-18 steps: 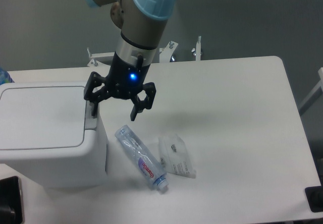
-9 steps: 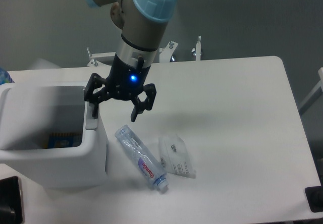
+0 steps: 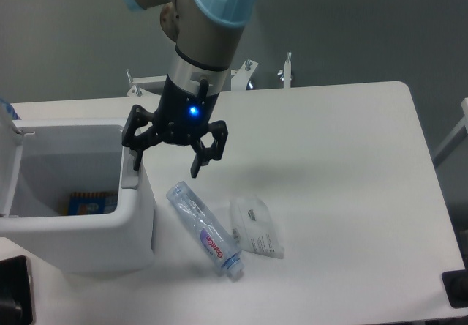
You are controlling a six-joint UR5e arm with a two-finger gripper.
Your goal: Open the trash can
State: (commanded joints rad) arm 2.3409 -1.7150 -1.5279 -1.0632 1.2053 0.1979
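The claw [image 3: 167, 160] hangs released, jaws spread, one finger at the grey push tab [image 3: 134, 170] on the right rim of the trash can [image 3: 80, 230]. The can sits at the table's [image 3: 344, 164] left edge, lid up. Just right lie a plastic bottle [image 3: 205, 230] and a clear packet [image 3: 256, 226]; beyond them, bare white tabletop.
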